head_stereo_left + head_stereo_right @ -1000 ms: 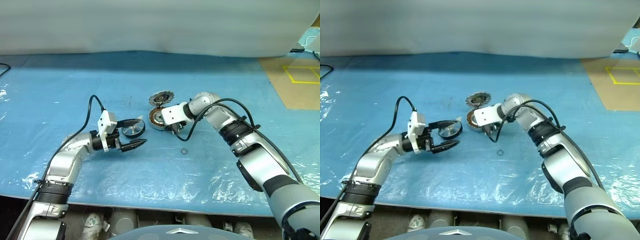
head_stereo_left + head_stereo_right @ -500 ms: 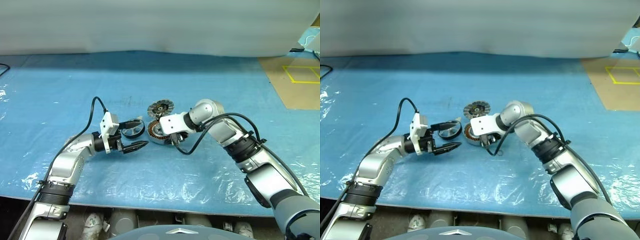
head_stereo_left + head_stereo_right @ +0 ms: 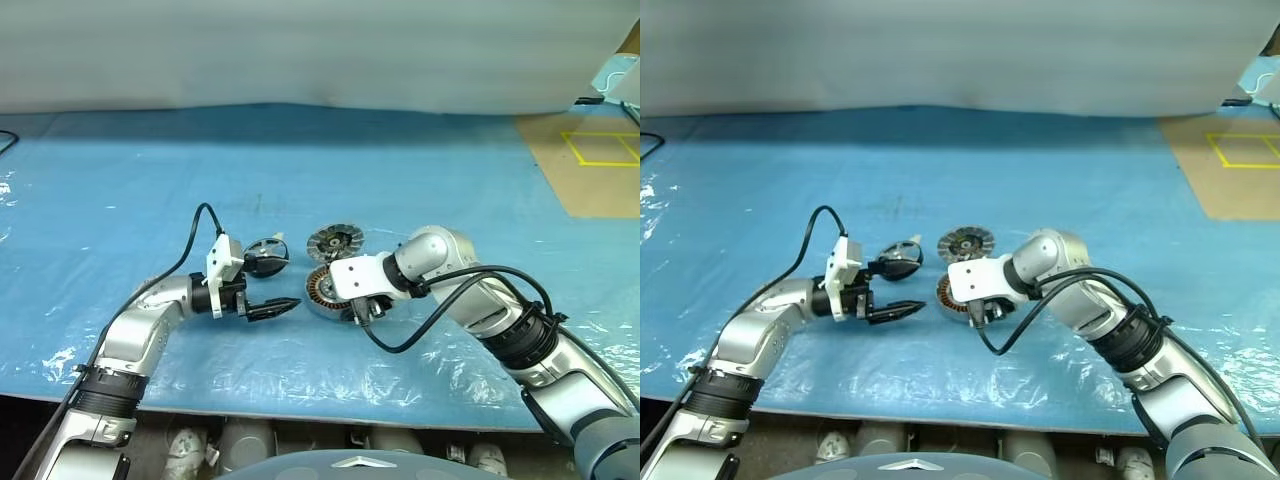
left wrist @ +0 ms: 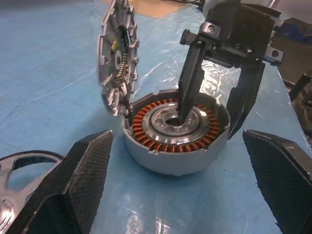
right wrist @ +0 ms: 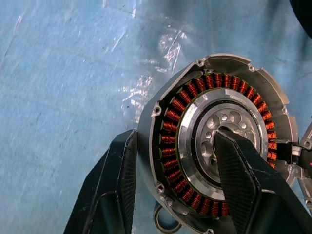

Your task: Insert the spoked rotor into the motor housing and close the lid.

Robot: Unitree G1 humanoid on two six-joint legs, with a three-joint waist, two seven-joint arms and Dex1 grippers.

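Observation:
The motor housing sits on the blue sheet, its copper windings facing up. My right gripper is shut on the housing's wall, with one finger in the silver centre and the other outside. The lid leans against the housing's far rim with its toothed edge showing. The spoked rotor lies to the left of both, beside the upper finger of my left gripper. My left gripper is open and empty. It points at the housing from the left, a short way off.
The blue plastic-covered table ends at a front edge just below the arms. A small black ring lies against the housing's base. Brown board with yellow tape lies at the far right. A pale wall runs along the back.
My right gripper has dragged the housing toward the table's front edge, and the lid has come along with it. The left gripper has moved a little toward the front edge, and the rotor has stayed where it was.

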